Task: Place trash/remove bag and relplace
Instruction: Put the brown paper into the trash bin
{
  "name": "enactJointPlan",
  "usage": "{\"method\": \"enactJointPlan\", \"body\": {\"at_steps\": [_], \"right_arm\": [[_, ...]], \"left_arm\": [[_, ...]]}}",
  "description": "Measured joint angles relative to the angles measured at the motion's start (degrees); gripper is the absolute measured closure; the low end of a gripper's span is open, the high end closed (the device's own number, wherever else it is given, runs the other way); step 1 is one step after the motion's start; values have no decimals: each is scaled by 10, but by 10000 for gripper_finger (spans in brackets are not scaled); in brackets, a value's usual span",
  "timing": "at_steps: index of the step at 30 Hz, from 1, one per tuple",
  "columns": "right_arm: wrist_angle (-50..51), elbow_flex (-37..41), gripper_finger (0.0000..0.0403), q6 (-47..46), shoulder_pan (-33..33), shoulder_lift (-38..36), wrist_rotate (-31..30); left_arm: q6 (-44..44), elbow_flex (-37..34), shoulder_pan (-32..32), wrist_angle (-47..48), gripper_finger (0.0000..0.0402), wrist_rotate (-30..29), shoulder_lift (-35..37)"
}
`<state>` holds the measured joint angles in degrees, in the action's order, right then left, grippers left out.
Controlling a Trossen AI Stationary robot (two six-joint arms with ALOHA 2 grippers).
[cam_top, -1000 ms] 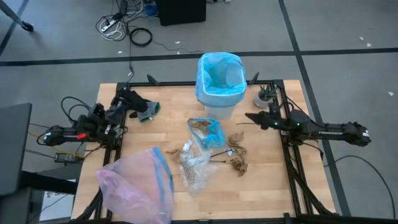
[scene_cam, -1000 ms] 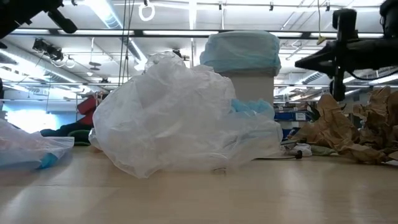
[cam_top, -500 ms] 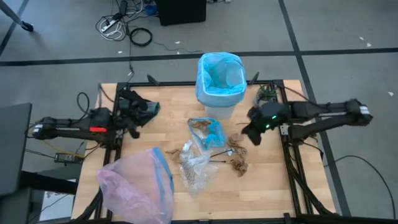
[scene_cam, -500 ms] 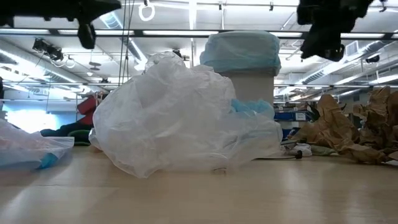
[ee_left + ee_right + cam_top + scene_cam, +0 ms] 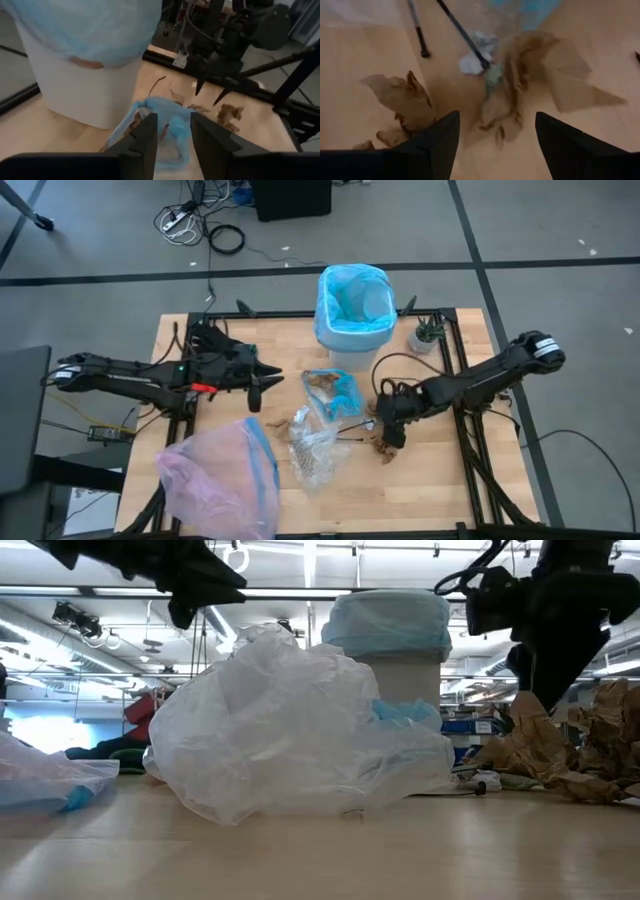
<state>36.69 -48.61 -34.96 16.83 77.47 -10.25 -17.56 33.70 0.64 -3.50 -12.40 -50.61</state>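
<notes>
The trash lies mid-table: a blue-tinted packet (image 5: 335, 392), crumpled clear wrappers (image 5: 312, 445), crumpled brown paper and thin black sticks (image 5: 350, 426). The light-blue bag (image 5: 352, 298) lines the white bin (image 5: 350, 358) at the far edge, folded over its rim. My left gripper (image 5: 266, 387) hangs open left of the packet, pointing toward it (image 5: 165, 125). My right gripper (image 5: 385, 430) tips down over the brown paper (image 5: 507, 100). It is open, with one finger on either side, and touches nothing.
A pale pink bag with a blue band (image 5: 220, 480) lies at the near left corner. A small potted plant (image 5: 427, 333) stands right of the bin. Bare wood lies along the near right of the table.
Both arms have reached from the table's sides toward its middle. My left gripper has gone right toward the blue packet and levelled out. My right gripper has swung left and nearer, tipped down over the brown paper, and rolled. Both grippers have opened.
</notes>
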Motion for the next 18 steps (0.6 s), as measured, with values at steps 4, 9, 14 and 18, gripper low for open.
{"method": "enactJointPlan", "body": {"at_steps": [4,9,14,18], "right_arm": [[-5,0,165,31,13,48,-39],[-14,0,167,51,11,118,-67],[-50,-3,193,42,9,166,-54],[-64,-2,286,41,10,175,-23]], "left_arm": [[11,0,0,1,276,-2,-21],[10,0,0,-3,275,-6,-36],[9,0,0,-10,275,-6,-36],[8,0,0,-29,275,-7,-36]]}}
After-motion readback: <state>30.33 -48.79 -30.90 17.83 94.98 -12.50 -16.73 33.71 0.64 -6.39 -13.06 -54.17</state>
